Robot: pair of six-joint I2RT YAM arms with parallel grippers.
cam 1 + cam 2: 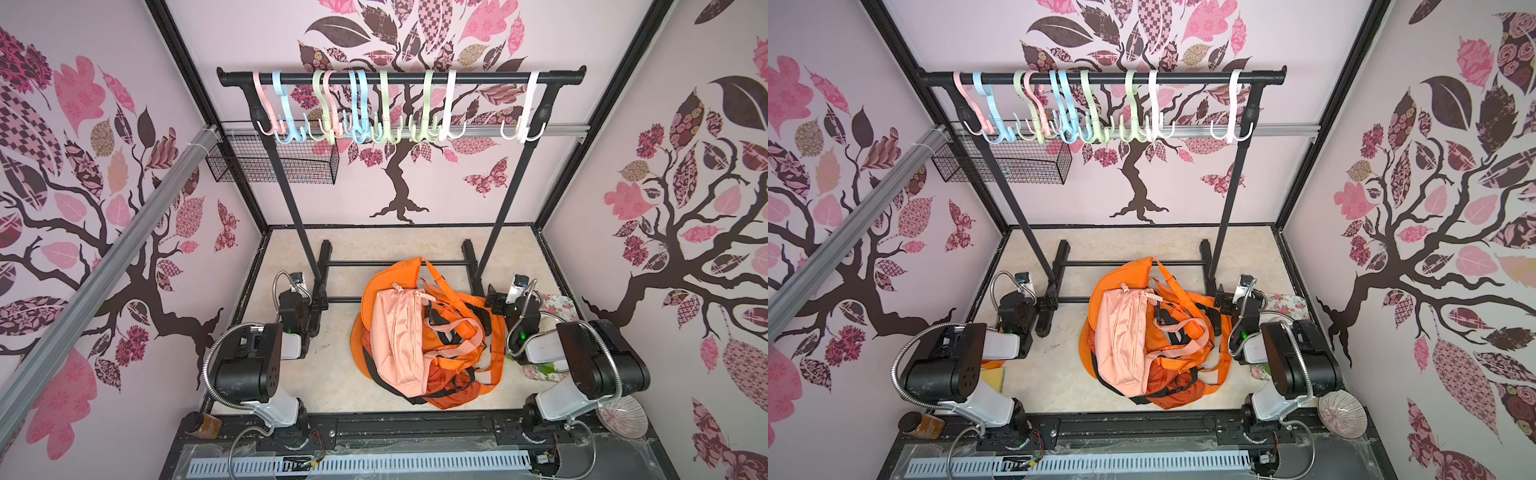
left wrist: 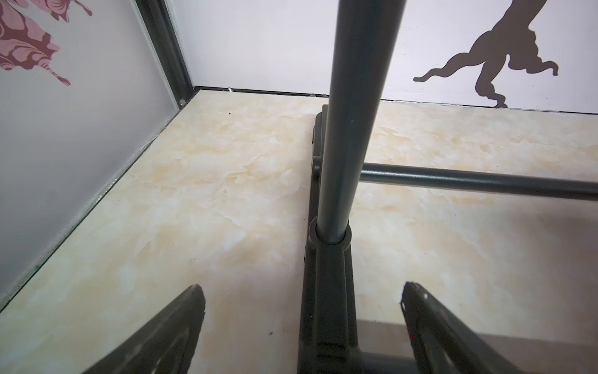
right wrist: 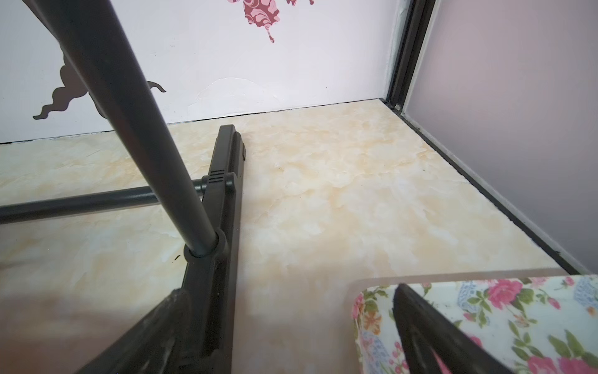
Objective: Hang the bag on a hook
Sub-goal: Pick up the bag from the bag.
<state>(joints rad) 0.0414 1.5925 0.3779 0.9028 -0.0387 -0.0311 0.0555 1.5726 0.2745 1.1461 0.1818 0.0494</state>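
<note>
Pre-grasp: left hand [image 2: 302, 286] and right hand [image 3: 288, 288] stand wide and empty; next, grip the pink bag [image 1: 399, 336] by its strap [image 1: 457, 326] and lift to a hook [image 1: 521, 133].

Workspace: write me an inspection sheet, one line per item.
Surface: beige marbled tabletop, rack standing on it.
Job's things: peach bag lies on an orange bag heap, unhung; pastel hooks hang empty on the rack rail.
Clutter: floral tray, ribbed bowl, brown jar, wire basket.
Grippers: left gripper open, empty; right gripper open, empty.
Cables: metal hoses loop along both arms; loose wires at the front edge.
Surroundings: tree-patterned walls.
</note>
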